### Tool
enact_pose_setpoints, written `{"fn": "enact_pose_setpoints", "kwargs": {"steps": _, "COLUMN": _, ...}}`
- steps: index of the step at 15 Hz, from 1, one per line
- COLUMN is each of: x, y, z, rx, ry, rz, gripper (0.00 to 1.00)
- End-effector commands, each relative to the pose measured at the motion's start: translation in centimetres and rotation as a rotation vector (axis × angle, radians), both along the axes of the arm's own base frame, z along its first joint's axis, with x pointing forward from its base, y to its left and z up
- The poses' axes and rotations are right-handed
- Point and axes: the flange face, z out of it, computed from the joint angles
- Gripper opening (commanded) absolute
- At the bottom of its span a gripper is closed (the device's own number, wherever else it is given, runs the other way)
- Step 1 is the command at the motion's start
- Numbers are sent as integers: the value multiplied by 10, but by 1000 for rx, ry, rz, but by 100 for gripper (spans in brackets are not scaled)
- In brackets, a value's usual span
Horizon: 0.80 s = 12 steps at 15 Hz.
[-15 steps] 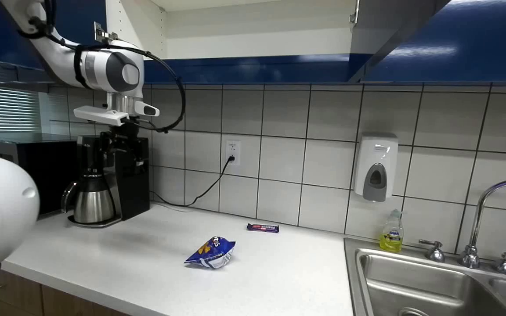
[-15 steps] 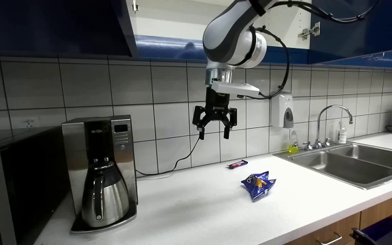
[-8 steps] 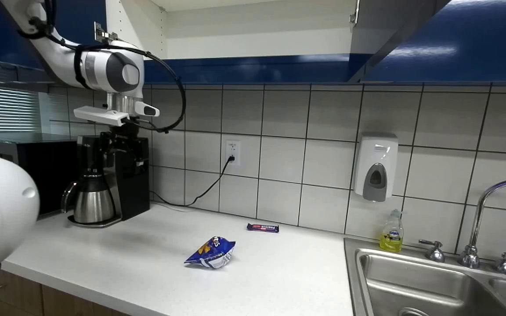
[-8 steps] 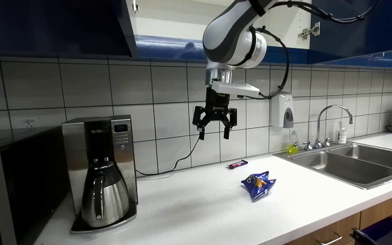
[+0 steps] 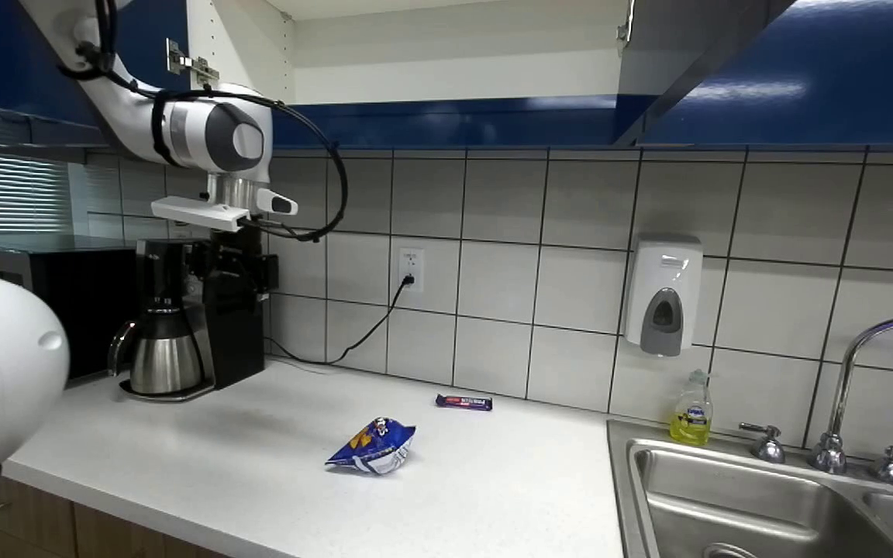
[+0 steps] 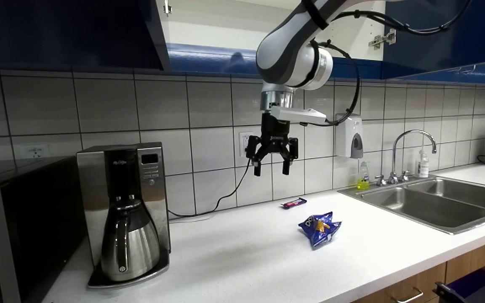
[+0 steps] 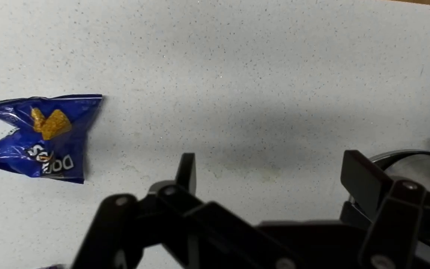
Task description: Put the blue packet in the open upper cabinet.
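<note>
While the Robotiq gripper [image 6: 271, 169] points downward over the countertop [image 7: 237, 74], its black jaws stand wide apart, with only air between the flat, squared-off pads [image 7: 364, 183]. The blue packet [image 7: 62, 138] lies on that countertop, well apart from the gripper: puffy and creased, its shiny film drawn into sharp corners, with golden chips and white lettering printed on the face. In the wrist view two of those corners jut out with a notch between them. The countertop is white and finely speckled.

Near the packet, closer to the wall of pale square tiles [image 5: 493, 279] with dark grout, is a slim wrapped bar [image 5: 463, 403] with red and white print. Above the tiles, the open upper cabinet [image 5: 454, 66] shows a smooth white interior, one side dotted with small round holes, set between glossy blue door panels [image 6: 432, 59] on metal hinges [image 6: 383, 38].

To one side of the packet stands a coffee maker [image 6: 120, 172] in black and brushed metal, a rounded steel carafe [image 6: 135, 252] on its base, with a boxy dark microwave [image 6: 36, 223] just beside it. On the other, a stainless double sink [image 6: 436, 210] has soft-cornered basins and an arched chrome faucet [image 5: 843, 387]. At its back edge stands a see-through bottle [image 5: 691, 418] of yellow liquid; on the tiles hangs a white dispenser [image 5: 665, 291] with a grey oval front.
</note>
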Motion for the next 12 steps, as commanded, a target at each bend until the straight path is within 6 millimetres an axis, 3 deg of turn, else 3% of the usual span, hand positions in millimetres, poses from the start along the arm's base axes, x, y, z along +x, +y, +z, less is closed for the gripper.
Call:
{"fn": "enact_pose_setpoints", "kwargs": {"steps": 1, "x": 6, "y": -23, "z": -3, "rx": 5, "ry": 9, "rz": -39, "gripper": 100}}
{"fn": "enact_pose_setpoints", "kwargs": {"steps": 12, "x": 7, "y": -115, "z": -39, "rx": 8, "ry": 67, "rz": -242, "gripper": 100}}
